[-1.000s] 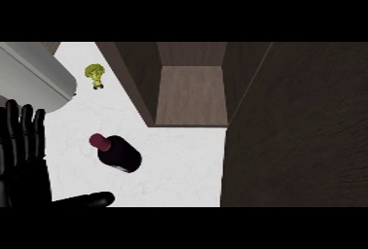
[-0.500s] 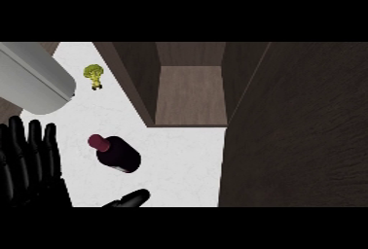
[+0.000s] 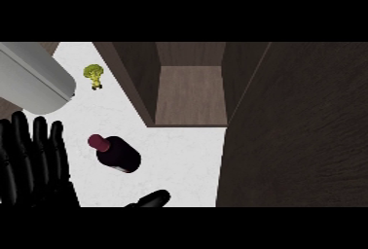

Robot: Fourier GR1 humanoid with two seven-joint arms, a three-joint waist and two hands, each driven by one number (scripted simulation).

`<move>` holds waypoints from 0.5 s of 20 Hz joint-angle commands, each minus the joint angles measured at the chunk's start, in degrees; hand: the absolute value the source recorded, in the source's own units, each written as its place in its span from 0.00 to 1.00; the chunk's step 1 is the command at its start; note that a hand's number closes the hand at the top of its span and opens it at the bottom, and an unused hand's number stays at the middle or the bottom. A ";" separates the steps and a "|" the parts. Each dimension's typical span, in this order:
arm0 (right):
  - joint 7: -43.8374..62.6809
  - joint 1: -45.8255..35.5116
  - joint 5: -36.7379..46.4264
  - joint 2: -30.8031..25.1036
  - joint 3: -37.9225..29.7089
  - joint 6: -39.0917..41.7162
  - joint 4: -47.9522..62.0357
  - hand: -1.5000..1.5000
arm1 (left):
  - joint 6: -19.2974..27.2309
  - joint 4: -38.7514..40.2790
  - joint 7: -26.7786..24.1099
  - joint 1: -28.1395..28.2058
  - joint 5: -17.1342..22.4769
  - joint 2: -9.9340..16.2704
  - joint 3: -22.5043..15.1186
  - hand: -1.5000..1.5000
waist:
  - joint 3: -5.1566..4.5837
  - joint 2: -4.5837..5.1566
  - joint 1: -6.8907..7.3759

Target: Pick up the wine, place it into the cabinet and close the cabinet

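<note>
The wine bottle [image 3: 119,154], dark with a maroon cap, stands on the white counter [image 3: 179,160] in the head view. My left hand [image 3: 32,165] is at the lower left, just left of the bottle and not touching it. Its fingers are straight and point up the view, and the thumb [image 3: 151,198] is spread wide below the bottle. The hand is open and holds nothing. The cabinet [image 3: 191,95] stands open beyond the bottle, showing a bare brown shelf. Its dark door [image 3: 295,136] fills the right side. My right hand does not show.
A small green broccoli [image 3: 93,74] lies on the counter at the upper left. A large grey cylinder [image 3: 32,78] juts in from the upper left corner, above my hand. The cabinet's left wall [image 3: 133,78] stands between the broccoli and the shelf.
My left hand has slid to the right, toward the bottle, and its thumb now reaches under the bottle. The bottle and the cabinet have not moved.
</note>
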 commanded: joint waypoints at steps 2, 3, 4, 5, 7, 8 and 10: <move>9.26 -5.56 0.24 0.54 1.83 -3.73 -5.50 0.00 | 2.56 -2.10 11.43 -2.96 -10.79 -0.02 -5.16 0.00 | 0.01 -0.15 0.23; 10.60 -2.23 -2.62 -0.75 -0.37 -2.54 -10.60 0.00 | 1.85 -1.77 8.23 -0.96 -7.96 -0.02 -3.73 0.00 | -0.03 -0.12 -0.12; 12.26 -4.19 -2.14 -0.81 -0.55 -3.66 -10.47 0.00 | -1.44 -3.92 13.59 -3.84 -9.15 -0.02 -0.51 0.00 | 0.00 -0.17 -0.16; 11.06 -5.50 -5.66 -1.40 -4.34 -2.74 -7.57 0.00 | 2.24 -1.04 14.22 -4.98 -12.66 -0.02 -4.16 0.00 | 0.03 -0.10 -0.08; 12.17 -8.72 -3.99 -1.48 -3.72 -3.13 -6.19 0.00 | 0.84 0.48 12.44 -6.43 -6.49 -0.02 1.48 0.00 | -0.05 0.05 -0.11; 15.50 -12.36 0.78 -0.30 0.13 -6.02 -5.54 0.00 | 1.57 2.08 11.31 -6.49 -6.61 -0.02 1.13 0.00 | -0.09 0.03 -0.01; 15.64 -12.25 -4.46 -1.83 -4.68 -4.34 -5.80 0.00 | -2.02 -1.12 11.95 -6.31 -4.39 0.26 5.93 0.00 | -0.08 0.05 -0.07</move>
